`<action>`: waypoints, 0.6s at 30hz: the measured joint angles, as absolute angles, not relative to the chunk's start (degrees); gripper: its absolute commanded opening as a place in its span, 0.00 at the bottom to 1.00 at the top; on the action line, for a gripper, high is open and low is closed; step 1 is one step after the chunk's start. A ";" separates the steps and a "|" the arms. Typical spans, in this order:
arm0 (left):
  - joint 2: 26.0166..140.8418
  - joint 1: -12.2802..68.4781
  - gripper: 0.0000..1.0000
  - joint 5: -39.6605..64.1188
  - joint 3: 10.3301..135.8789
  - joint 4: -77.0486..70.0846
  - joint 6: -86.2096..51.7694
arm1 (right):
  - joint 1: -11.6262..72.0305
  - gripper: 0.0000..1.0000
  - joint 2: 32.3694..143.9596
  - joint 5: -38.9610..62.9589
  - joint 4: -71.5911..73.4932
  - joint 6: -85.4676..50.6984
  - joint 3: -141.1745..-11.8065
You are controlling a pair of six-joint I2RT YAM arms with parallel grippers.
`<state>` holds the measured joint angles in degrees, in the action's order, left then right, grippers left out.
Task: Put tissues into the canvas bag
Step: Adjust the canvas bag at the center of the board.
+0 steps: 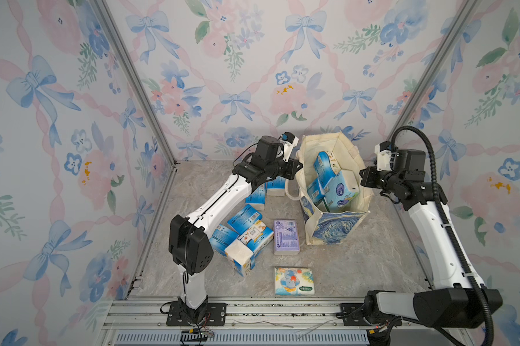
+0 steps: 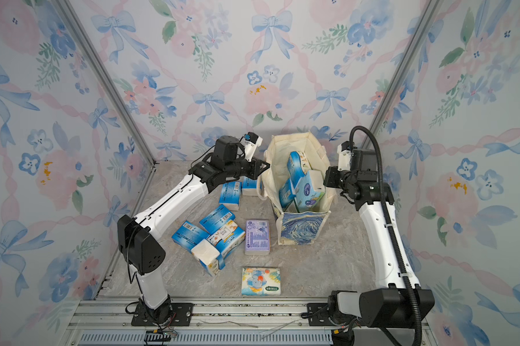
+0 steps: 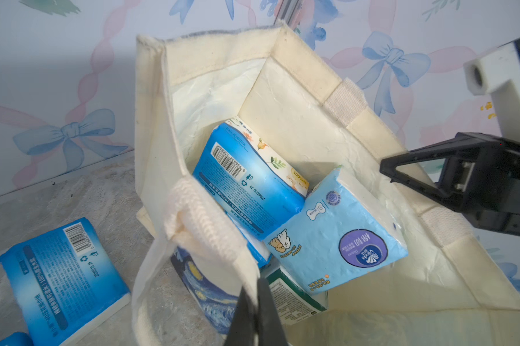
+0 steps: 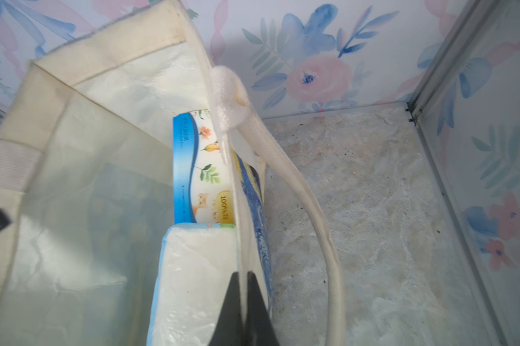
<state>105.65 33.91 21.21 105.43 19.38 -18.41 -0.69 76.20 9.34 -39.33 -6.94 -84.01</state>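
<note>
The canvas bag [image 1: 336,227] [image 2: 302,227] stands open at the back of the table, its starry print facing front. My left gripper [image 1: 296,166] [image 3: 254,284] is shut on the bag's left wall at the rim. On the opposite rim, the right gripper [image 1: 362,176] [image 4: 243,274] is shut on the right wall. Several tissues [image 1: 333,185] lie inside: a blue pack [image 3: 246,179], a light blue pack [image 3: 336,239] and a green-white pack [image 3: 291,296]. More tissues [image 1: 243,236] lie piled on the table left of the bag, with a lilac pack [image 1: 286,236] and a flat cartoon pack [image 1: 294,280].
Two blue packs [image 1: 261,194] lie under my left forearm, beside the bag's hanging handle [image 1: 290,191]. Flowered walls enclose the table on three sides, close behind the bag. A metal rail [image 1: 252,311] runs along the front edge.
</note>
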 measured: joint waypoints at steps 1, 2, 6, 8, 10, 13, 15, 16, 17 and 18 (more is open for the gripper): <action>105.23 33.36 0.02 21.04 104.68 19.46 -18.39 | -0.71 0.00 76.64 8.23 -40.03 -6.68 -83.99; 104.90 32.77 0.02 20.56 103.90 19.49 -18.39 | -0.86 0.00 76.86 7.55 -40.38 -6.42 -83.96; 104.03 30.41 0.02 18.09 101.14 19.73 -18.22 | -1.39 0.00 76.75 5.74 -41.10 -5.93 -83.92; 104.09 29.85 0.02 18.26 101.01 19.97 -18.26 | -1.56 0.00 76.73 5.32 -41.06 -5.91 -83.92; 104.44 30.06 0.02 18.48 101.16 19.73 -18.26 | -1.43 0.00 76.75 5.34 -40.93 -5.91 -83.92; 106.56 31.57 0.02 19.35 103.68 19.38 -18.28 | -0.25 0.01 76.84 5.74 -40.77 -5.93 -83.92; 108.55 32.67 0.02 20.29 105.73 18.94 -18.48 | 0.62 0.01 77.21 6.50 -40.58 -5.93 -83.92; 109.62 33.21 0.03 20.84 106.80 18.59 -18.63 | 1.06 0.01 77.56 7.31 -40.34 -5.96 -83.92; 110.48 33.67 0.03 21.30 107.55 18.31 -18.65 | 1.39 0.02 77.95 7.94 -40.14 -5.98 -83.92; 111.26 34.06 0.02 21.85 108.16 18.00 -18.68 | 1.69 0.02 78.46 8.64 -39.90 -5.98 -83.92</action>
